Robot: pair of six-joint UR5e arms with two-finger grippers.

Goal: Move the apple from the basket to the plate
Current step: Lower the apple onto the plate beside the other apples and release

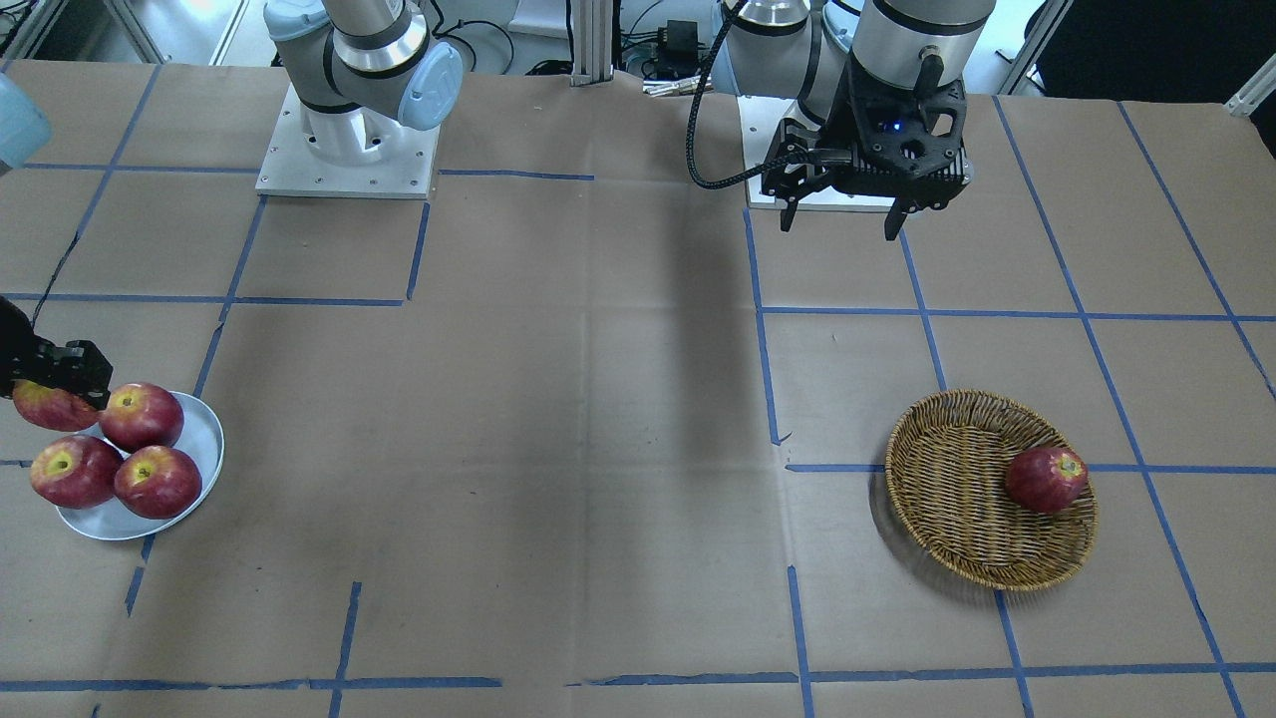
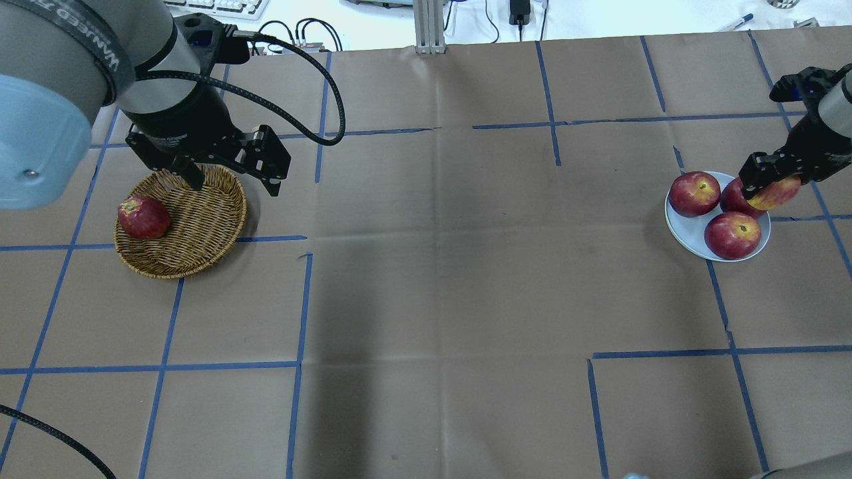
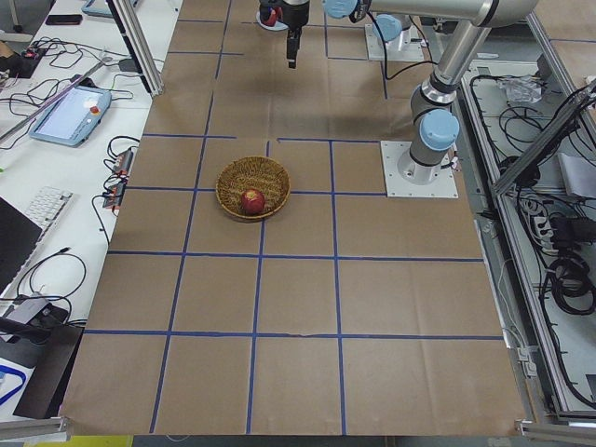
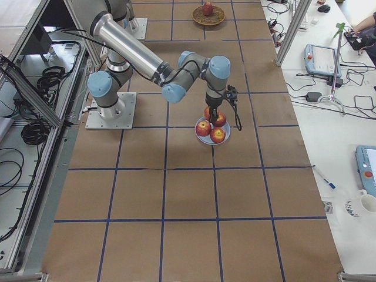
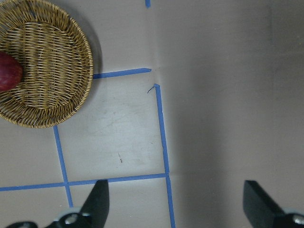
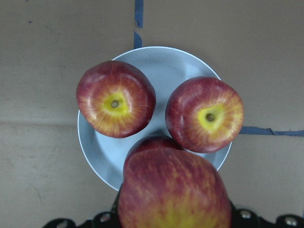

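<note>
1. Brown paper gridded with blue tape covers the tabletop (image 2: 432, 266).
2. I see the apple (image 2: 780, 193), pinkish with a yellow-orange blush, clamped in the right pincer (image 2: 765, 181) and held off the surface.
3. It hangs over the rim of the plate (image 2: 687, 228), right above one of the dark apples; I cannot tell whether they touch.
4. Three dark apples (image 6: 115, 105) sit upright on the plate, stem wells up, filling most of it.
5. Well apart, on my left side, the basket (image 2: 200, 233) holds a single dark apple (image 2: 143, 217) against its wall.
6. My left pincer (image 2: 236, 186) hangs above the tabletop by the basket, fingers spread wide, gripping nothing.
</note>
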